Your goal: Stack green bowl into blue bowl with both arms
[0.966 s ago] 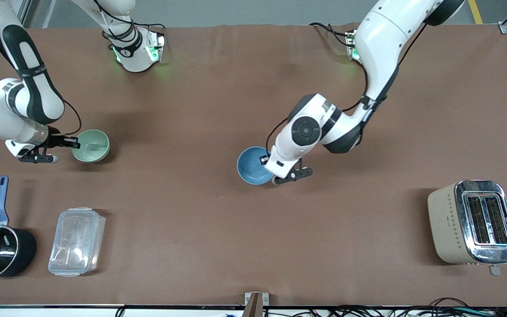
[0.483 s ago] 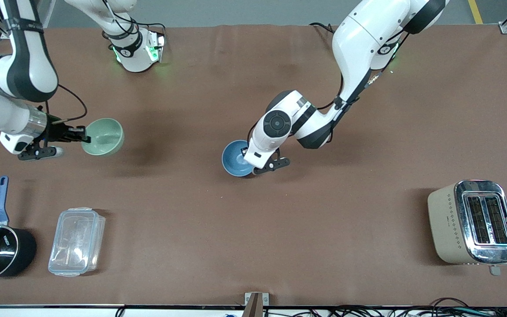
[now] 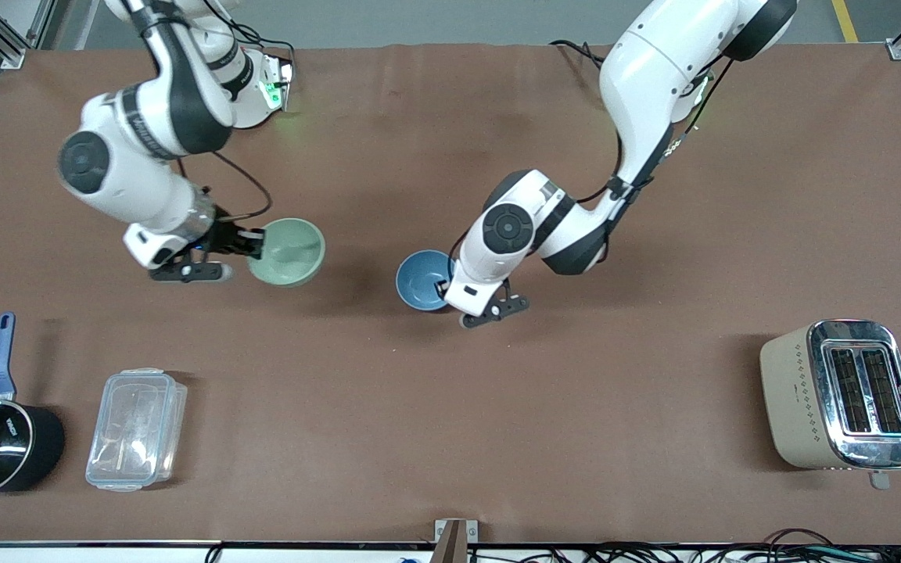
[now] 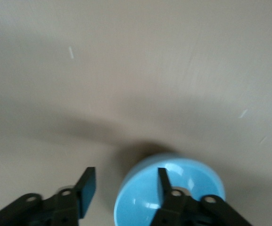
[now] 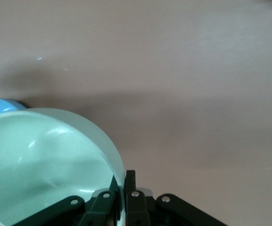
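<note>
Nearest the front camera and off the task stand a black saucepan (image 3: 1, 447) and a clear lidded box (image 3: 136, 428) toward the right arm's end of the table (image 3: 450, 422), and a toaster (image 3: 841, 395) toward the left arm's end. Farther up the cloth, near the middle, the blue bowl (image 3: 421, 279) sits on the table with the left gripper (image 3: 450, 291) low at its rim; the left wrist view shows the fingers apart, one finger (image 4: 165, 184) inside the blue bowl (image 4: 171, 190) and the other outside the wall, so the rim is straddled but not pinched. Toward the right arm's end, well apart from it, the green bowl (image 3: 288, 251) hangs tilted over bare table, the right gripper (image 3: 251, 242) clamped on its rim; the right wrist view shows both fingers pressed together on the thin edge of the green bowl (image 5: 46, 165). Both bowls look glossy, stiff and light, probably glazed or hard plastic, so I judge them slippery and prone to swing or slide out of a one-sided rim pinch. The rim is the only real hold, one finger in and one out, squeezed firmly. The two look close in size, so nesting likely needs the green one levelled and centred before release, with the blue one steadied
</note>
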